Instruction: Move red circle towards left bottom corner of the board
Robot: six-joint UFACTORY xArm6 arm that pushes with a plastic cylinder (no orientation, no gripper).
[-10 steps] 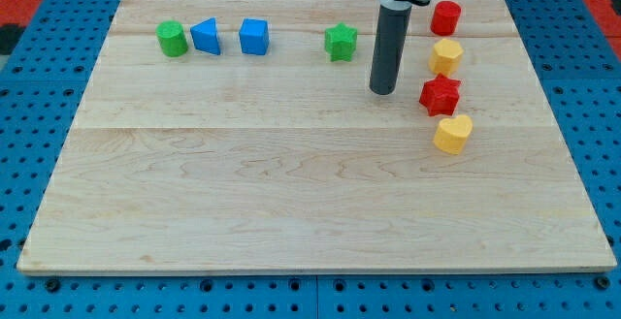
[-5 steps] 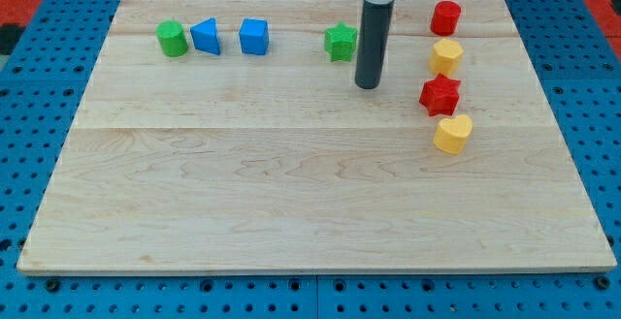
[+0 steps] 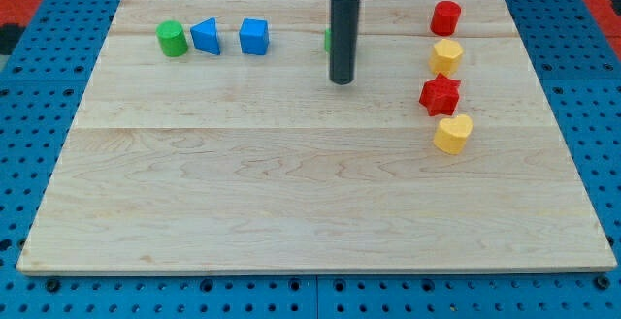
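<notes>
While the red circle (image 3: 445, 16) sits untouched at the board's (image 3: 291, 193) one o'clock, my tip (image 3: 341, 81), a bare rod gripping nothing, rests near twelve; the whole push remains.

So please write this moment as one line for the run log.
my tip: below green block, touching unclear | red circle block: top right, untouched | wooden board

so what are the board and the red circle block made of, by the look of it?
Board: pale wood, likely glued planks, given visible grain and seam lines; matte finish. Red circle: probably moulded or printed plastic, with uniform saturated colour and a slight sheen. My tip rests well to its left.
</notes>
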